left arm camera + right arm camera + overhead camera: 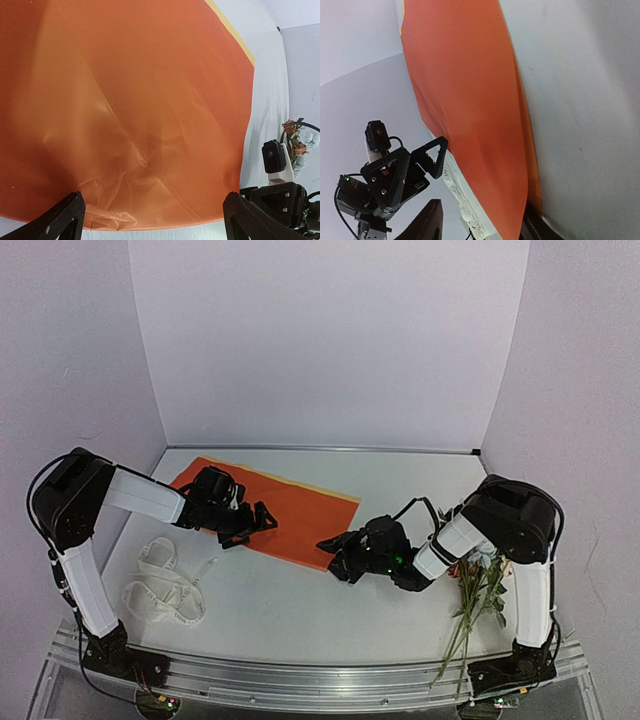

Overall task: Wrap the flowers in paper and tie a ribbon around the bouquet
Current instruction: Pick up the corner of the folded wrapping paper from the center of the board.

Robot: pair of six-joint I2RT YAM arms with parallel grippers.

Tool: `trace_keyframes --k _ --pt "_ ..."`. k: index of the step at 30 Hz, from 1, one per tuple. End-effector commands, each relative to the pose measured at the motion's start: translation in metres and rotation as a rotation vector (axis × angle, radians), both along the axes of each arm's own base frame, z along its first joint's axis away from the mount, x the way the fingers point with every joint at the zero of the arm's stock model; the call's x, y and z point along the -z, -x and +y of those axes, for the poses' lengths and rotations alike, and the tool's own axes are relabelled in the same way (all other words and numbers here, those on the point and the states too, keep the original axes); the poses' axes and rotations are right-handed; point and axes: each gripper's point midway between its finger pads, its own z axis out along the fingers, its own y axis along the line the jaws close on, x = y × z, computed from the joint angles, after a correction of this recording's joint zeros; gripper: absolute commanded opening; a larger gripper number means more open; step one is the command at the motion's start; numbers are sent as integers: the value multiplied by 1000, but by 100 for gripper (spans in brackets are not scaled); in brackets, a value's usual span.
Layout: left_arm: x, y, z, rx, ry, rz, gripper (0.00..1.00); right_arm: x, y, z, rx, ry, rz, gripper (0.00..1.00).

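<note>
The orange paper lies flat on the table, a thin yellow strip showing along its far edge. My left gripper hovers open above the paper's creased near edge, fingers wide apart with nothing between them. My right gripper is at the paper's near right corner, open, with the raised corner between its two fingers; the lower finger lies on the table under the paper. The white ribbon lies bunched at the near left. The flowers lie at the near right beside the right arm.
White walls close the table in at the back and both sides. A metal rail runs along the near edge. The ribbon and my left gripper show beyond the paper in the right wrist view.
</note>
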Motion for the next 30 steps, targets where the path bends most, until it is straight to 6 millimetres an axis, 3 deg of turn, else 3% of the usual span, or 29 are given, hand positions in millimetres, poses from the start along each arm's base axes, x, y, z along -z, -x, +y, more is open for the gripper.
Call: trace_keyframes --k 1,6,9,13,17,22,26,30 --pt "34 22 9 13 -65 123 100 -5 -17 1 -21 4 -62 44" --pt "32 23 8 16 -58 121 100 -8 -29 -2 -45 51 -121 36" --pt "22 20 5 20 -36 108 100 -12 -34 3 -97 108 -182 23" --pt "-8 9 -4 20 11 67 100 -23 -37 7 -181 224 -287 0" --pt "-48 -8 -4 -42 54 31 100 -34 -32 -5 -253 396 -423 0" --pt "-91 -33 15 -185 166 36 100 -71 0 -9 -387 749 -734 0" --pt "-109 -45 25 -237 208 49 100 -101 32 10 -507 1038 -978 0" --pt "-119 -49 36 -272 206 49 100 -107 66 32 -636 1276 -1194 0"
